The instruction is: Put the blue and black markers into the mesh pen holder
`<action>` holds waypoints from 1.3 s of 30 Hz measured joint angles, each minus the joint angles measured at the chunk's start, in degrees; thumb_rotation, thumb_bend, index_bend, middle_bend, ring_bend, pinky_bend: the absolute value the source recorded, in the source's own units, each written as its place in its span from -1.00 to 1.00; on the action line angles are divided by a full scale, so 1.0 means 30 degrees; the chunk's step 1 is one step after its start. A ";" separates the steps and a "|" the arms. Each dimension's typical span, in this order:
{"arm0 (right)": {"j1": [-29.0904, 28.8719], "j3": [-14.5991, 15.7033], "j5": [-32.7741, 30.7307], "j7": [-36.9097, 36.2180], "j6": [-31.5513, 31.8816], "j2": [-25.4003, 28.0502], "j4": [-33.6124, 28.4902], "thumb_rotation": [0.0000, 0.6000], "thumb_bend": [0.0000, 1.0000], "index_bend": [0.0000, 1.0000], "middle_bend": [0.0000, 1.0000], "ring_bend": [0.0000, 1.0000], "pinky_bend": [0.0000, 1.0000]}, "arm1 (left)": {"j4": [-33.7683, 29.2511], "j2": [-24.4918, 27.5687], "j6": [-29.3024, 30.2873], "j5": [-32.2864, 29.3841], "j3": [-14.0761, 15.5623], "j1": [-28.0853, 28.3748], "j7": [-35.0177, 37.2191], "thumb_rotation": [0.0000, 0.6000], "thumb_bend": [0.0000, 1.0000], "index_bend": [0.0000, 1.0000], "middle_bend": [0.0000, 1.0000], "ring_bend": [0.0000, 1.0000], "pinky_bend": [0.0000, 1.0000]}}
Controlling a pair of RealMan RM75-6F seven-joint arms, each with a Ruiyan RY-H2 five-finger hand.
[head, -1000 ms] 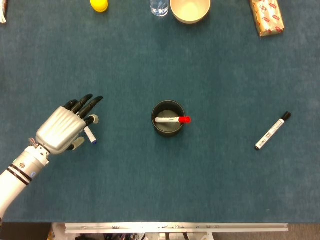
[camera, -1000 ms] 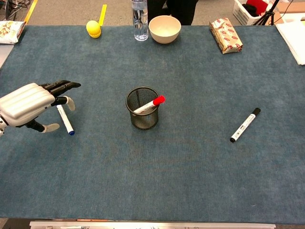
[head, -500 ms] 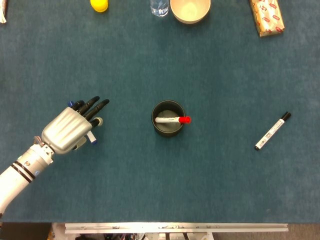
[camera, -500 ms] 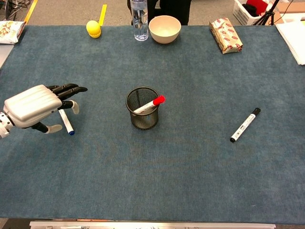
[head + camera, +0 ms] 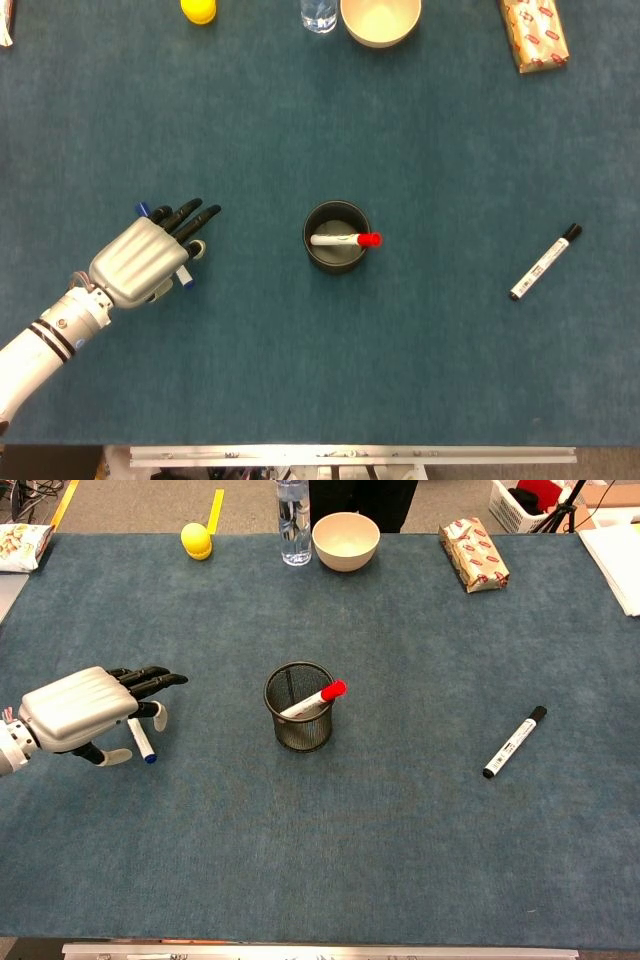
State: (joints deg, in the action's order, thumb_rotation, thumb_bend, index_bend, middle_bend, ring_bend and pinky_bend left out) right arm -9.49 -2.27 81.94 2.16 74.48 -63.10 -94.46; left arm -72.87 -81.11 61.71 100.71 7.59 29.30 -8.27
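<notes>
The blue marker lies on the table at the left, mostly covered by my left hand. That hand is spread over it with dark fingers stretched out and apart, the thumb beside the marker's shaft, not closed around it. At the table's centre stands the black mesh pen holder, and a red-capped marker leans inside it. The black marker lies at the right, apart from everything. My right hand is out of both views.
Along the far edge stand a yellow object, a clear water bottle, a cream bowl and a wrapped snack packet. Blue cloth covers the table.
My left hand has slid to the right and further over the blue marker, hiding more of it. The marker itself has stayed where it lay.
</notes>
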 measured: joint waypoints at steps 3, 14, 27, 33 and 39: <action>0.0008 0.0015 -0.0032 0.0017 -0.0020 -0.0006 0.0003 1.00 -1.00 -0.18 -0.34 -0.49 -0.41 | 0.0040 -0.0061 0.0022 -0.0063 0.0058 -0.0002 0.0048 1.00 -0.51 -0.22 -1.00 -0.96 -0.50; 0.0026 0.0088 -0.0046 0.0020 -0.0086 -0.0057 0.0030 1.00 -1.00 -0.18 -0.34 -0.49 -0.41 | 0.0245 -0.0278 0.0070 -0.0231 0.0111 0.0077 0.0033 1.00 -0.51 -0.21 -1.00 -0.96 -0.50; 0.0070 0.0161 -0.0063 -0.0004 -0.0131 -0.0061 0.0045 1.00 -1.00 -0.18 -0.34 -0.49 -0.41 | 0.0602 -0.0481 -0.0231 -0.0323 0.0261 0.0270 -0.0544 1.00 -0.51 -0.19 -1.00 -0.96 -0.50; 0.0091 0.0172 -0.0076 0.0012 -0.0122 -0.0042 0.0009 1.00 -1.00 -0.18 -0.34 -0.49 -0.41 | 0.0649 -0.0563 -0.0201 -0.0359 0.0290 0.0307 -0.0487 1.00 -0.44 -0.15 -1.00 -0.96 -0.50; 0.0104 0.0183 -0.0094 0.0007 -0.0136 -0.0029 -0.0015 1.00 -1.00 -0.18 -0.34 -0.49 -0.41 | 0.0705 -0.0652 -0.0300 -0.0427 0.0345 0.0354 -0.0567 1.00 -0.39 -0.14 -1.00 -0.96 -0.50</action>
State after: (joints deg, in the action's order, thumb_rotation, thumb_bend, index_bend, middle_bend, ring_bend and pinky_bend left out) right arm -9.18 -1.72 81.66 2.18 74.07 -63.18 -94.51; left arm -70.76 -83.07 60.81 99.43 8.62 30.36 -9.97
